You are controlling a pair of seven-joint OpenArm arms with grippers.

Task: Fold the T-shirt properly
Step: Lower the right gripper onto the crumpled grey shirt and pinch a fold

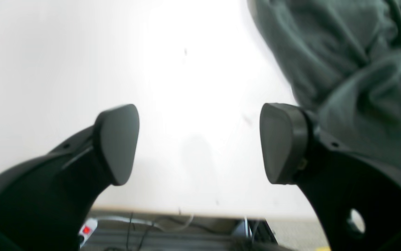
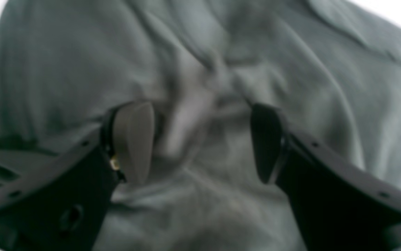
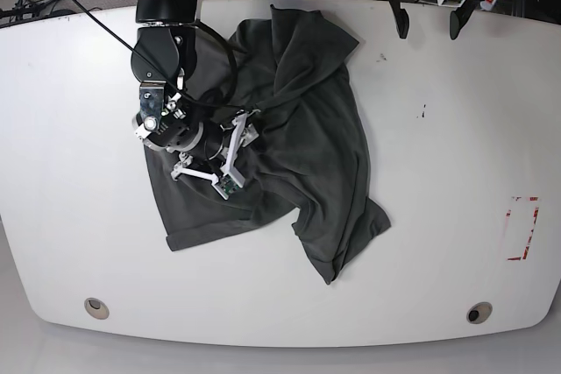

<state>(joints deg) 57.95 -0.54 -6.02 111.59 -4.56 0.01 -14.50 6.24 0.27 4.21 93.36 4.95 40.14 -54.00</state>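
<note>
- Wide-spread fingers of the right gripper [image 2: 200,143] hover directly over a bunched ridge of the T-shirt [image 3: 298,129], holding nothing.
- Crumpled mid-table [image 3: 70,129], the shirt runs from far edge toward the near right.
- Left gripper [image 1: 200,143], gaping and empty, sits beside the cloth's far edge, farther from its middle.

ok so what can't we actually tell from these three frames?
- Base view: the right claw sits over the T-shirt; whether its tips touch the cloth is too small to tell.
- Base view: the shirt lies crumpled, folds hiding collar and one sleeve.
- Right wrist view: fabric is blurred and fills the frame; which part of the shirt cannot be told.
- Left wrist view: the left claw hangs open over the table; the shirt is cut off by the frame edge.
</note>
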